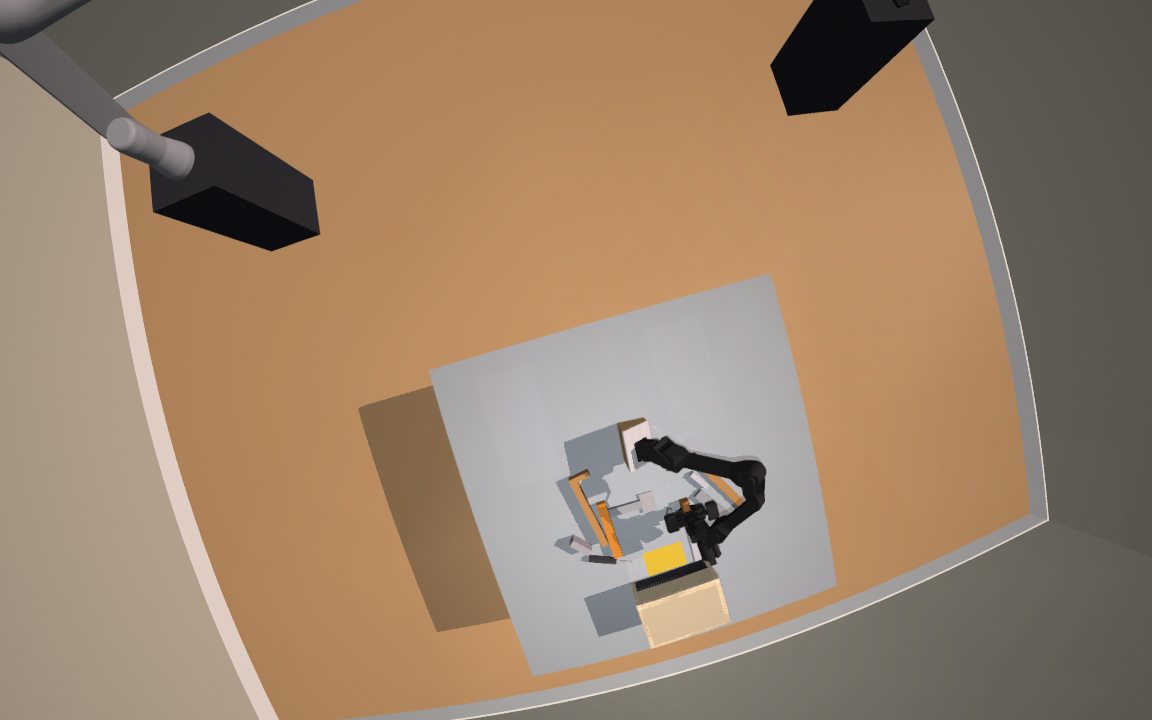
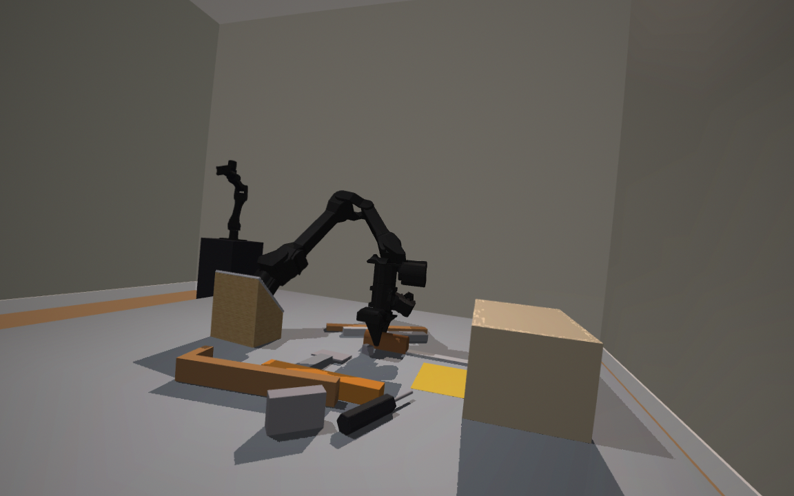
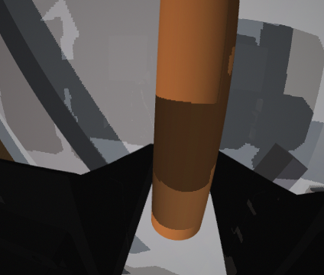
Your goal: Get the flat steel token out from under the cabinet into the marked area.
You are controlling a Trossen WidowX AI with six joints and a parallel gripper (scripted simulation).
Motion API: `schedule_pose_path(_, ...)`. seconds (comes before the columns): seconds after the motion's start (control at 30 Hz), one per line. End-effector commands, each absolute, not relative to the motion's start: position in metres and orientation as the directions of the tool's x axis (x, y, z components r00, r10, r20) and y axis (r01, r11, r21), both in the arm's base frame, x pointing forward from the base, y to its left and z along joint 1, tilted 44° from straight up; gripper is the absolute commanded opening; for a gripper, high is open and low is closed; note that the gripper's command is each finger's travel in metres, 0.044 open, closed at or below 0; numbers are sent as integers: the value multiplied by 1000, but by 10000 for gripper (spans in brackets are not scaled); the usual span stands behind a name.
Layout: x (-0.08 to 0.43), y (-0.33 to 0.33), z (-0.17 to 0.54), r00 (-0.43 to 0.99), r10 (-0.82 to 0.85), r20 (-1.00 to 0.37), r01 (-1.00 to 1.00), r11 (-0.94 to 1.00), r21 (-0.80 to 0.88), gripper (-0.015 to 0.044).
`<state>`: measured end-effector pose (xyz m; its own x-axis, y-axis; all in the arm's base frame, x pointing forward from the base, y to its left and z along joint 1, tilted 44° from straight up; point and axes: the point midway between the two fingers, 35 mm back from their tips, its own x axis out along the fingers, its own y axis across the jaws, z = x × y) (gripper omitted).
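Observation:
My gripper [image 1: 686,514] [image 2: 379,339] [image 3: 183,154] is shut on the orange cylindrical handle [image 2: 397,343] [image 3: 190,126] of a tool, low over the table. The tool's thin pale rod [image 2: 440,357] runs from the handle toward the cabinet [image 1: 683,612] [image 2: 529,376]. Its far end is hidden behind the cabinet in the exterior view, so I cannot tell whether it is underneath. The yellow marked area [image 1: 664,557] [image 2: 440,379] lies in front of the dark vent slots [image 1: 671,576], beside the rod. The steel token is not visible in any view.
A brown-orange bar [image 1: 586,510] [image 2: 251,377], a bright orange bar [image 1: 609,531] [image 2: 360,389], a grey block [image 1: 579,542] [image 2: 295,413] and a black-handled tool [image 1: 600,559] [image 2: 366,414] lie on one side. A flat-headed grey piece [image 1: 645,500] lies nearer. More bars [image 2: 356,331] lie behind my gripper.

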<state>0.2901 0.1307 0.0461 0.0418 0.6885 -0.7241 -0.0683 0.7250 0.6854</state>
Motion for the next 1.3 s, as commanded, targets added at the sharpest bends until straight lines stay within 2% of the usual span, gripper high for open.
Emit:
schedule_pose_path(0.0, 296, 131, 47, 43, 691, -721, -75, 722, 687, 0)
schedule_pose_path(1.27, 337, 131, 50, 45, 691, -721, -77, 722, 687, 0)
